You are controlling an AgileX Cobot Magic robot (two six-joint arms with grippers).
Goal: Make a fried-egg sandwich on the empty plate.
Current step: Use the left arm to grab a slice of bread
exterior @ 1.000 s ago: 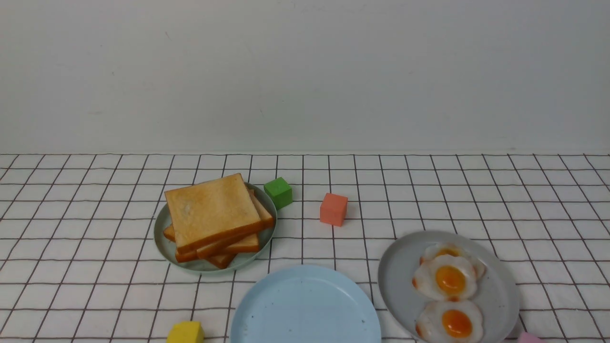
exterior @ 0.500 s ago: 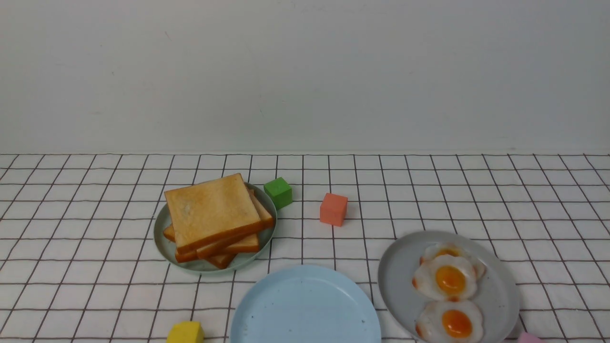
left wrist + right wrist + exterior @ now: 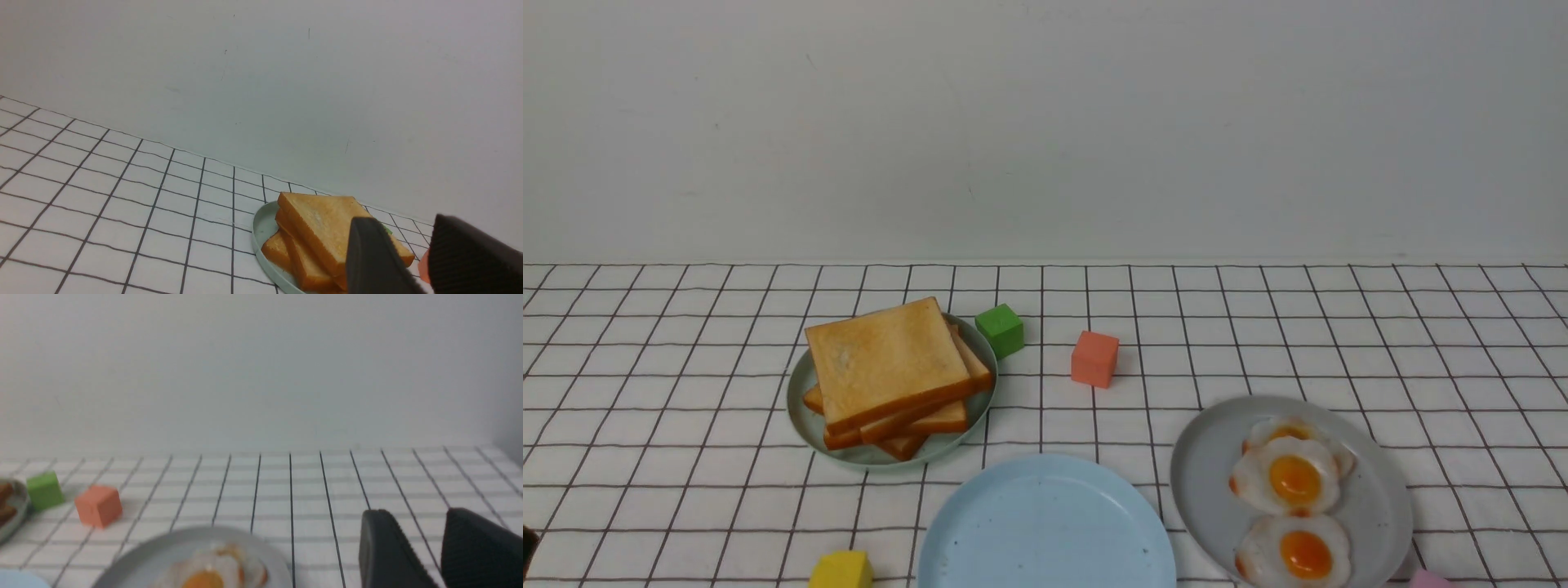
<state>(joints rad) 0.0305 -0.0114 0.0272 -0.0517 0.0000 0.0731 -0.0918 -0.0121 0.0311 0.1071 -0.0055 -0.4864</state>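
Zero layers laid: found the empty plate (image 3: 1045,523) bare at the near edge, between toast pile (image 3: 890,367) and grey plate (image 3: 1209,474). Judged fetching the first slice next, needing the left gripper (image 3: 402,228) over that pile; saw it and the right gripper (image 3: 419,516) parted, empty. Noted a dark sliver (image 3: 527,543) newly at the front view's lower left.

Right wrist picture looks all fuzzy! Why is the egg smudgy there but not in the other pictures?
Right wrist view: it looks out of focus, so the fried egg and the orange cube have soft edges. Front view: sharp and evenly lit, so even the tiny specks on the empty plate show, and shadows are faint. Left wrist view: the toast pile is fairly crisp.
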